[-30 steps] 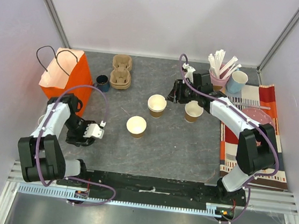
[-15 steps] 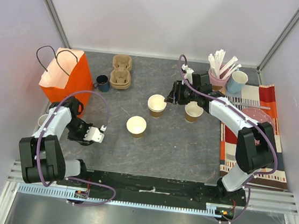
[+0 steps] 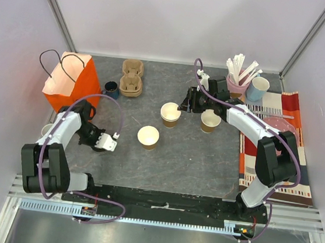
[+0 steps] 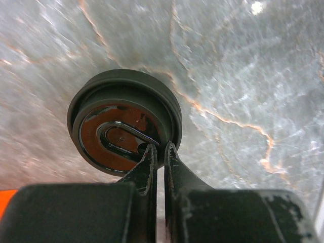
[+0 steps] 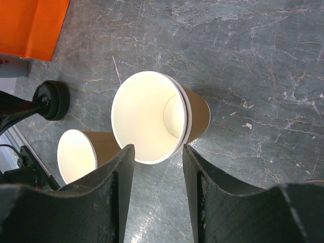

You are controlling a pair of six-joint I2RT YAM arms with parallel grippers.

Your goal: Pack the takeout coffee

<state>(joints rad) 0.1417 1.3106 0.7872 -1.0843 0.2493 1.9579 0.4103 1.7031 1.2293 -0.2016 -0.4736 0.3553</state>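
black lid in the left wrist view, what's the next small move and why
Probably raise the black lid. The left end effector is shut on the lid's loop handle, so the grip looks made.

Paper cups (image 3: 148,136), orange bag (image 3: 76,82) on table (image 3: 193,160)
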